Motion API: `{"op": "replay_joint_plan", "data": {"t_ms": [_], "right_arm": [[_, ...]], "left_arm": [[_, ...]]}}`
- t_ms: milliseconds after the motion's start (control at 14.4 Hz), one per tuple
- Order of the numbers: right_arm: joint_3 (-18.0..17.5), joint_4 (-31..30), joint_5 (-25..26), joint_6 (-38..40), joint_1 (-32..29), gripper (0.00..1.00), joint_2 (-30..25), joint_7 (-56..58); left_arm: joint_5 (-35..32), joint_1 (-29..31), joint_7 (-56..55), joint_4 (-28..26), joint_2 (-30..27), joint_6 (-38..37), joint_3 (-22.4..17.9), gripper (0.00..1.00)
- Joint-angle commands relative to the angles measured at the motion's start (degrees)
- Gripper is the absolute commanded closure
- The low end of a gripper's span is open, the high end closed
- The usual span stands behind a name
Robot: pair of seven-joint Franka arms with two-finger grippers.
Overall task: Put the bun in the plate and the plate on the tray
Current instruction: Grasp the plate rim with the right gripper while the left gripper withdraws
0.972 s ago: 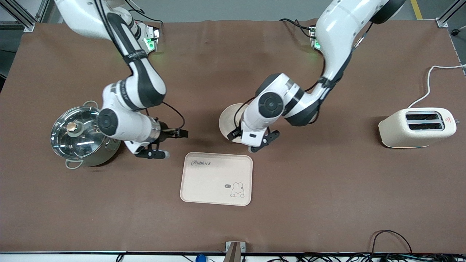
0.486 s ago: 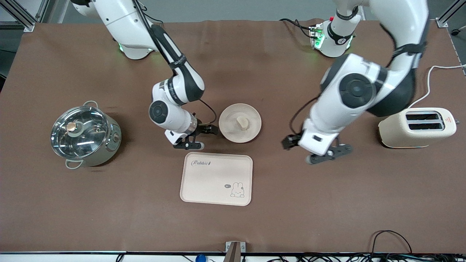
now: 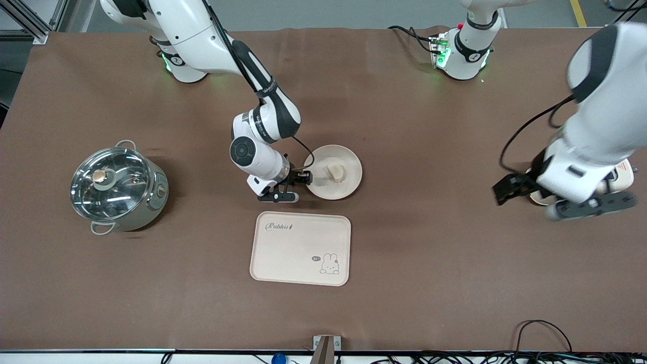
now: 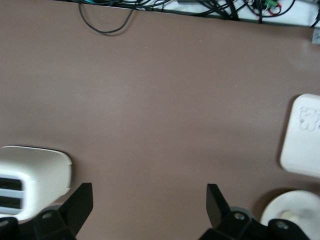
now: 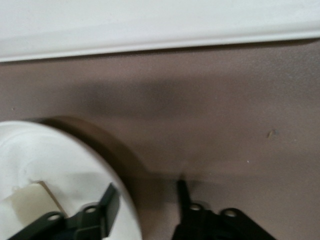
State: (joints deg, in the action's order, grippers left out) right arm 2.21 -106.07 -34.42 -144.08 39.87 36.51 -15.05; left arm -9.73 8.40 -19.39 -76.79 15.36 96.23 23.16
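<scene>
The bun [image 3: 334, 171] lies on the round plate [image 3: 346, 184] at mid-table. The rabbit tray [image 3: 301, 247] lies nearer the front camera than the plate, apart from it. My right gripper [image 3: 290, 196] is low at the plate's rim on the side toward the right arm's end. In the right wrist view it is open [image 5: 146, 197], one finger over the plate [image 5: 65, 160] and the other outside the rim, with the bun [image 5: 27, 202] nearby. My left gripper [image 3: 589, 207] is open and empty over the toaster's end; its wrist view [image 4: 148, 200] shows bare cloth between the fingers.
A steel pot with a glass lid [image 3: 119, 187] stands toward the right arm's end. The cream toaster [image 3: 626, 172] is mostly hidden under my left hand and shows in the left wrist view [image 4: 30, 172]. Cables run along the table's front edge.
My left arm has swung away from the plate to the toaster, uncovering the bun on the plate. My right arm has moved from the pot to the plate's rim.
</scene>
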Motion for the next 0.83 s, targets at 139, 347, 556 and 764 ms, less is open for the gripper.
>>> {"op": "replay_joint_plan", "data": {"t_ms": [139,347,556,764], "right_arm": [[0.4,-0.1,-2.7,0.2,0.9,0.99,-0.5,-0.2],[0.5,1.5,-2.7,0.6,0.9,0.99,-0.7,-1.3],[0.9,2.8,-2.5,0.6,0.0,1.0,-1.4,-2.0],[1.2,6.2,-2.5,4.5,-4.1,1.0,-2.3,-2.0]], "left_arm": [[-0.1,3.8,7.4,-1.1,-4.6,-6.6,0.8,0.0],[4.0,2.9,9.0,-1.6,-7.3,-6.6,-2.1,0.0],[8.0,-4.3,10.4,-5.5,-11.5,-6.7,-12.9,0.0],[9.0,-9.9,11.4,-9.5,-14.3,-6.7,-19.1,0.0]]}}
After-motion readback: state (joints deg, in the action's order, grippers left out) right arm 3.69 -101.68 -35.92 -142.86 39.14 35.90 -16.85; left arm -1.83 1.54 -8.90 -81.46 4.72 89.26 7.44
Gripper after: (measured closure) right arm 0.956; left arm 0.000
